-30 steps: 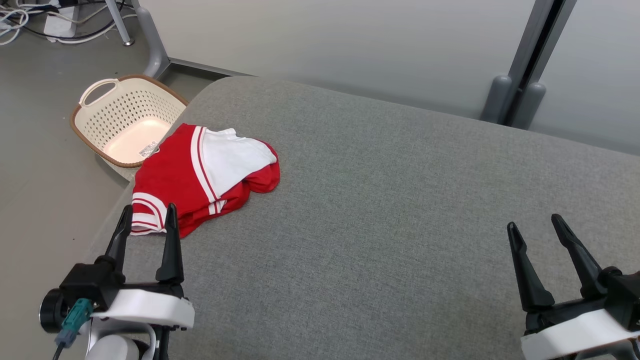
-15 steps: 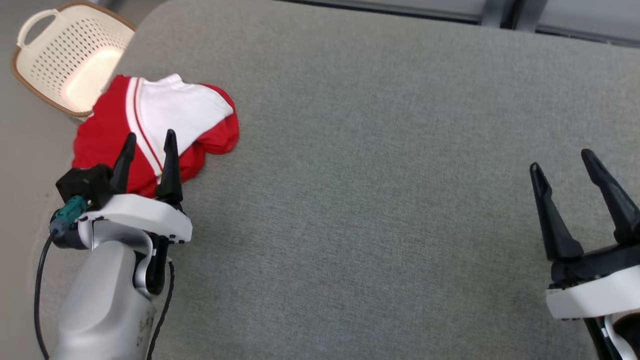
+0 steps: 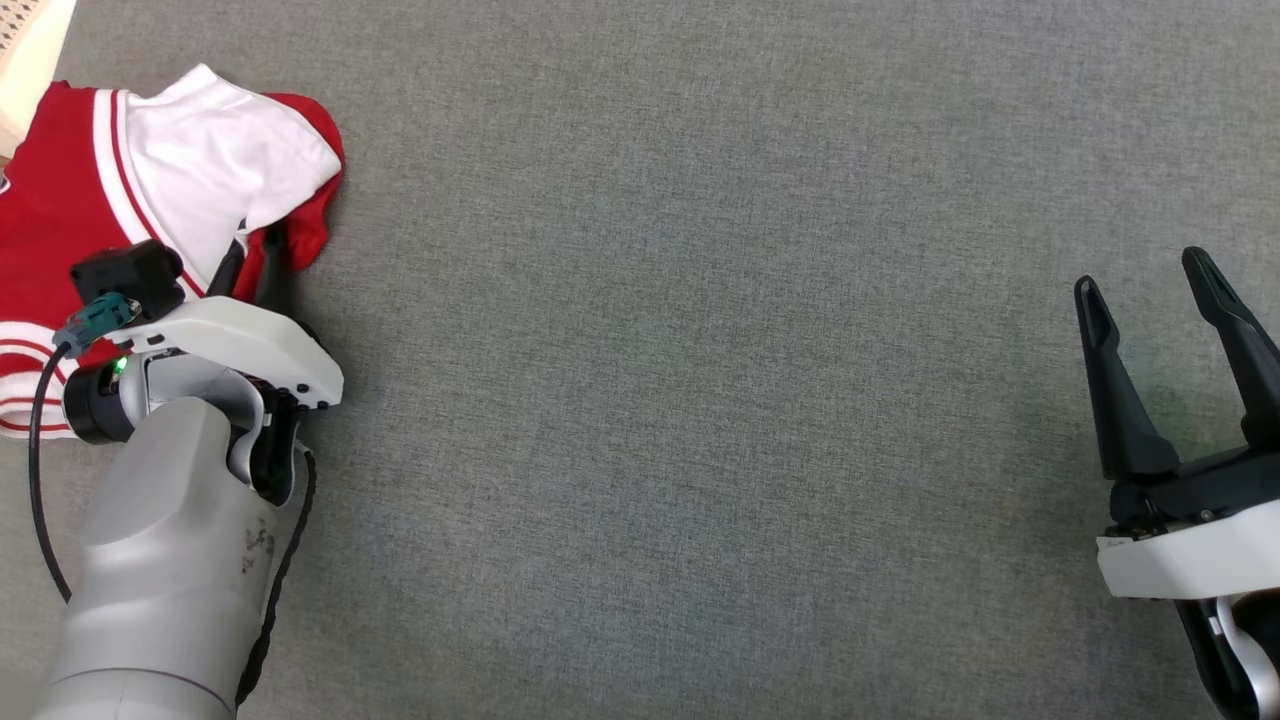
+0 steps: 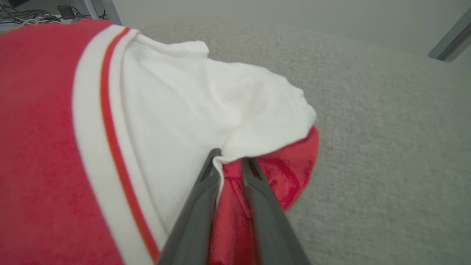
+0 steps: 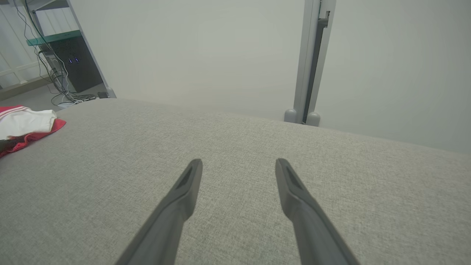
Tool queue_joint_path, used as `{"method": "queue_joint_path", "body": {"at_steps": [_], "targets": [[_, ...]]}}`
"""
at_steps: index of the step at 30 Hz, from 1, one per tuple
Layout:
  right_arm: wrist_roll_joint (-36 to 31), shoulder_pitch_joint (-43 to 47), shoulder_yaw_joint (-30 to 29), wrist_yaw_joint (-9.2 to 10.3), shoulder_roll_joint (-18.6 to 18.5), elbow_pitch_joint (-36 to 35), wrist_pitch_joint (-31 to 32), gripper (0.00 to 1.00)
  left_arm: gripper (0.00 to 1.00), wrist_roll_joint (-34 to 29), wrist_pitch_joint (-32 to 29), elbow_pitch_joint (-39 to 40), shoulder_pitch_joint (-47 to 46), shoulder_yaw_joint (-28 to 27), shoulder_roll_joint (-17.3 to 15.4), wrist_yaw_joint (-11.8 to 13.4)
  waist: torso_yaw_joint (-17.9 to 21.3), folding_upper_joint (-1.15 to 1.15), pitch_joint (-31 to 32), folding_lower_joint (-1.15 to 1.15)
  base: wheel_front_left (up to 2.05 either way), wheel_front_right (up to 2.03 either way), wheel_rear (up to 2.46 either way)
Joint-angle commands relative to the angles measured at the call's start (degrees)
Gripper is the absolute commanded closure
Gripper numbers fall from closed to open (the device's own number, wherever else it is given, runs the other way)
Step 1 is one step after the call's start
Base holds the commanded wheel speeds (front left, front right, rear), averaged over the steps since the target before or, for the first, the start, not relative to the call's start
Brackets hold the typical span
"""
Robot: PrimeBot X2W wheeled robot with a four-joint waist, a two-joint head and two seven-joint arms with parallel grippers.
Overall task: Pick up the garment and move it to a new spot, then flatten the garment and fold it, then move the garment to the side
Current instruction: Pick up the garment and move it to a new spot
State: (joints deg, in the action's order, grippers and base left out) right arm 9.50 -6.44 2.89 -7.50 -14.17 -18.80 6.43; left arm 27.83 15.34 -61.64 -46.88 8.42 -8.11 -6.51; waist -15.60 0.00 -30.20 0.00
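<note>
so the pick-up, the first step, is the one in hand: the left hand (image 3: 255, 262) stands with its two dark fingers close together at the near edge of the red and white cloth garment (image 3: 60, 190). the left wrist view shows red cloth and the lip of the white panel caught between them, so i read it as pinching that fold, though how firm the bite is i cannot tell. the garment lies bunched on the grey fabric-covered desk (image 3: 700, 350), most of it ahead of that hand and to its outer side, with a red lobe just beyond the fingertips. the right hand (image 3: 1140, 272) hovers over bare desk, fingers spread wide with nothing between them, and the garment is well apart from it, far to its inner side. nothing looks lifted yet; flattening, folding and setting aside are all to come. the next move, i think, calls for a sure hold on enough layers, then a lift that clears the trailing cloth and a carry toward the open stretch between the two hands. a thin pinch on one layer may slip, or only drag the bundle.
</note>
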Motion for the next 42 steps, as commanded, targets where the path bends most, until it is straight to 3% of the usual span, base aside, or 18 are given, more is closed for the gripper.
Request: {"method": "queue_joint_path", "body": {"at_steps": [1, 9, 18, 22, 30, 35, 42], "targets": [[0.1, -1.0, 0.1, 0.02, -0.1, 0.5, -0.8, 0.0, 1.0, -0.4, -0.4, -0.2, 0.0, -0.1, -0.1, -0.4, 0.0, 0.0, 0.1, 0.0, 0.0, 0.0, 0.0], [0.3, -1.0, 0.4, 0.02, 0.9, 3.0, -3.1, 0.0, 1.0, -4.5, -0.2, 14.9, 6.5, -6.9, -1.3, 1.5, 0.2, 0.0, 5.1, 0.0, 0.0, 0.0, 0.0], [1.2, 2.4, 1.4, 0.02, 3.5, 7.2, -5.4, 0.0, 1.0, -11.1, -0.2, 35.8, 21.6, -12.8, 1.5, 1.9, 2.1, 0.0, 15.3, 0.0, 0.0, 0.0, 0.0], [1.4, 4.0, 1.6, 0.02, 4.3, 8.3, -6.1, 0.0, 1.0, -12.5, -0.2, 40.4, 27.1, -12.6, 2.5, 2.1, 3.2, 0.0, 18.7, 0.0, 0.0, 0.0, 0.0], [2.1, 6.6, 2.5, 0.02, 6.0, 9.5, -6.7, 0.0, 1.0, -14.4, -2.7, 50.0, 37.2, -8.3, 4.0, 3.5, 7.8, 0.0, 23.4, 0.0, 0.0, 0.0, 0.0], [2.5, 5.9, 3.3, 0.02, 6.7, 9.8, -7.3, 0.0, 1.0, -14.9, -5.8, 53.7, 38.0, -1.7, 4.4, 1.4, 14.5, 0.0, 22.4, 0.0, 0.0, 0.0, 0.0], [3.1, 4.8, 3.6, 0.02, 7.8, 10.7, -8.9, 0.0, 1.0, -15.2, -7.8, 53.0, 33.0, 10.0, 4.8, -0.4, 24.6, 0.0, 18.2, 0.0, 0.0, 0.0, 0.0]]}}
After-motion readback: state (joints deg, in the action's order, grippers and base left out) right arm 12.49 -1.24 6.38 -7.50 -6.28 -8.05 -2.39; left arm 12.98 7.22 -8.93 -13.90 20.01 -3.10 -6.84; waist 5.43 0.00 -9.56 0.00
